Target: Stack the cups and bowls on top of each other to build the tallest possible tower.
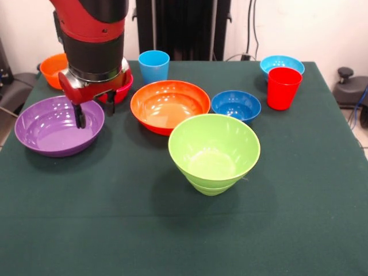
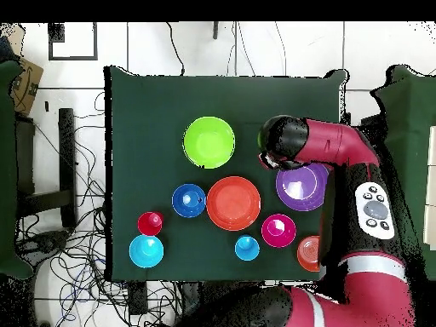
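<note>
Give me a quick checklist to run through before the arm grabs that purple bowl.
1. Gripper open: ok, fingers apart.
2. Gripper empty: ok.
3. Gripper over the purple bowl: ok, one finger hangs over its right side.
4. Purple bowl upright and empty: ok.
5. Finger actually touching the rim: cannot tell.
6. Landing spot free: ok, large orange bowl sits open and empty beside it.
</note>
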Controlling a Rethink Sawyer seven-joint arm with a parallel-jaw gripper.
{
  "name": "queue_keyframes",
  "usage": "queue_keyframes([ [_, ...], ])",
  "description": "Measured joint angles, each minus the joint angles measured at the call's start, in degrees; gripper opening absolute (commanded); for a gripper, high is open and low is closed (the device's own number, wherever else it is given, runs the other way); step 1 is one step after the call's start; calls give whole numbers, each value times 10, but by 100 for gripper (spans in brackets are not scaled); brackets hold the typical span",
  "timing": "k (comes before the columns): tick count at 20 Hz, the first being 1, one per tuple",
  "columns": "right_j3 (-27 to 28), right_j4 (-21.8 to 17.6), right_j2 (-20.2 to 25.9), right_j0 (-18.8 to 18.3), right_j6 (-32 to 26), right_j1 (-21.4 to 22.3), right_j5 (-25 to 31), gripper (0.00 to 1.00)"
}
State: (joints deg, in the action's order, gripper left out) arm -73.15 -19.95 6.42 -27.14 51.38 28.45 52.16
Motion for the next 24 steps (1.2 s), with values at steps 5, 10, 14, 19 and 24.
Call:
queue_keyframes([
  [5,16,0,-37,26,24,-14,0,100],
  [10,38,0,-74,55,74,-51,0,100],
  [14,48,1,-88,66,109,-79,0,100],
  [19,48,0,-95,67,142,-109,0,100],
  [24,48,1,-103,69,153,-125,0,100],
])
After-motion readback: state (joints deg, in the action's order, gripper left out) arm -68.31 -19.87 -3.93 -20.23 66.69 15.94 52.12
